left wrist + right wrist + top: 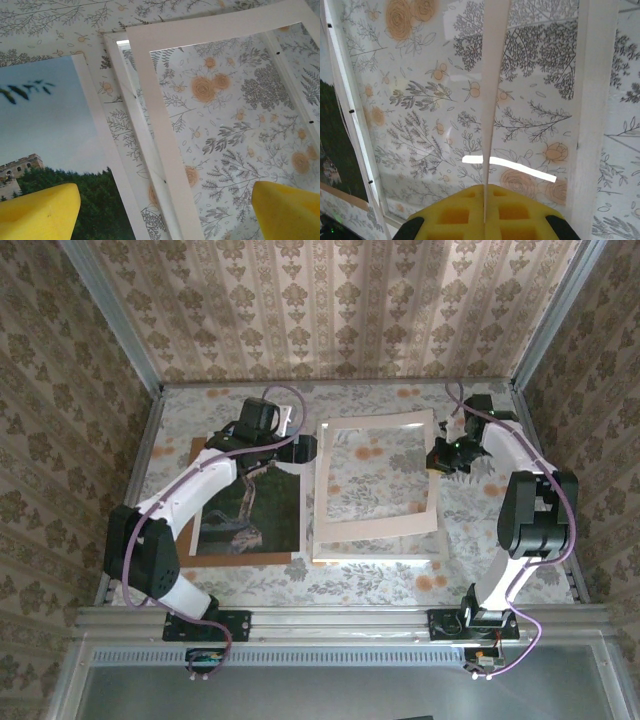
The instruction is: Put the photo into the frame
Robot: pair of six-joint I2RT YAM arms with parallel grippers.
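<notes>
Top view: photo (255, 520) flat on brown board (196, 450), left of frame (375, 553). White mat (375, 427) askew over frame. Left gripper (303, 448) near photo's upper right corner.

Left wrist view: its yellow pads (40, 212) spread wide, empty.

Right wrist view: right gripper (484, 210) clamped on mat's thin edge.

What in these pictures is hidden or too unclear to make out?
Photo: top view, the left arm covers its upper part; left wrist view, the picture's edges cut it off.
Brown board: top view, the photo covers nearly all of it.
Frame: top view, the card mat overlaps it; whether they touch is unclear.
Right tool: top view, too small and dark to see its grip.
</notes>
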